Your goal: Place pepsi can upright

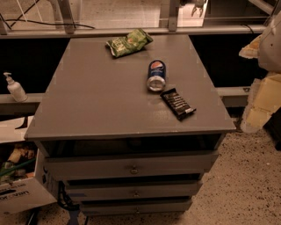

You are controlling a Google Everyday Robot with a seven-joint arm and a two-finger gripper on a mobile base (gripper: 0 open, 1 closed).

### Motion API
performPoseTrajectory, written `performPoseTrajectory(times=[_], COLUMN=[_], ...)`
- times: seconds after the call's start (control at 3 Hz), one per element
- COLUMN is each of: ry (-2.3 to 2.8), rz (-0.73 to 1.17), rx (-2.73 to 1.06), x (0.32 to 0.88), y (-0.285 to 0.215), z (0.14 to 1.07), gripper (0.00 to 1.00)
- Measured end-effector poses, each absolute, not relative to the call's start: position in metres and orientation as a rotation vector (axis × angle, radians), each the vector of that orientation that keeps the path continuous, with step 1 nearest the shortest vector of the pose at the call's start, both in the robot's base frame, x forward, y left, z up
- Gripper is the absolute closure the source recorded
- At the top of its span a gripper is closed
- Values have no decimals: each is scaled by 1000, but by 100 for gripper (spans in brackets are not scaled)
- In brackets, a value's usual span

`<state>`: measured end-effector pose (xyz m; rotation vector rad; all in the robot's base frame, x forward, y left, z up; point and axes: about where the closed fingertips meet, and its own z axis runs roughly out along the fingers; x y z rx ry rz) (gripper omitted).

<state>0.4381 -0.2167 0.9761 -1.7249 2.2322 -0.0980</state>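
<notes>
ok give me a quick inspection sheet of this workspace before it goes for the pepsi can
surface: grey cabinet top, drawers below
job's things: pepsi can lying on its side, silver end toward the camera, not yet upright
clutter: green chip bag near the far edge; black snack bar close beside the can, nearer the camera
grippers: pincer at the right edge of the view, beside the cabinet, far from the can
cables: black cables on the floor behind the cabinet
surroundings: pump bottle on the left ledge; cardboard box lower left
</notes>
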Motion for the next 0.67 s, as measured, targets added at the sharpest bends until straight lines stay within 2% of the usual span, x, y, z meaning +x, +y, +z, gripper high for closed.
performPoseTrajectory(times=[0.67], ry=[2193], rz=[-107], rx=[-1757], x=[446], y=[-213], z=[975], gripper=[0])
